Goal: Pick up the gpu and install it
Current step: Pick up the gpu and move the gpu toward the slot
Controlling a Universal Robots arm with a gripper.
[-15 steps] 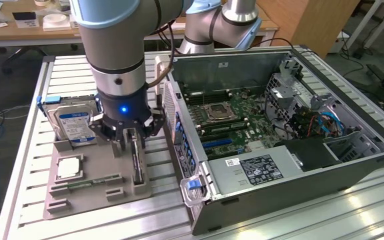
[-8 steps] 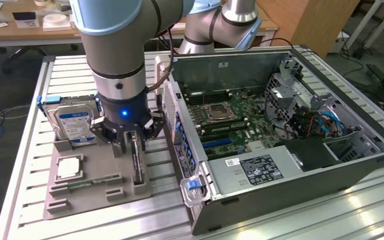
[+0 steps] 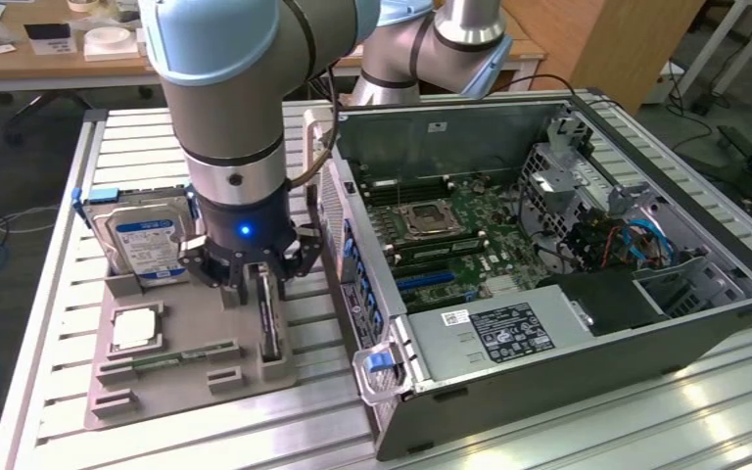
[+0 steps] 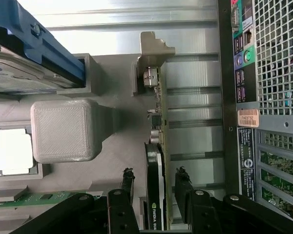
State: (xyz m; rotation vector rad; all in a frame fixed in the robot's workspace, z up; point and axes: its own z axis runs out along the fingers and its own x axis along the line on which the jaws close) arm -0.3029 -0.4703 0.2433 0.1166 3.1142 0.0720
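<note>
Gripper [image 4: 156, 181] wide, finger each side of gpu [image 4: 155, 161], not clamped. Gpu on edge in gray tray [image 3: 200, 328] slot, exterior view's left of computer case [image 3: 572, 367]. Judgement: centre on flat faces, stay clear of bracket [image 4: 154, 48], close squarely.

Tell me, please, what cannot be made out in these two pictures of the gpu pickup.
- Exterior view: the gripper covers the upper gpu, so its cooler face is hidden.
- Wrist view: the lettering on the gpu is cut off by the picture's edge, past the open fingers.
- Exterior view: the arm hides part of the hard drive.
</note>
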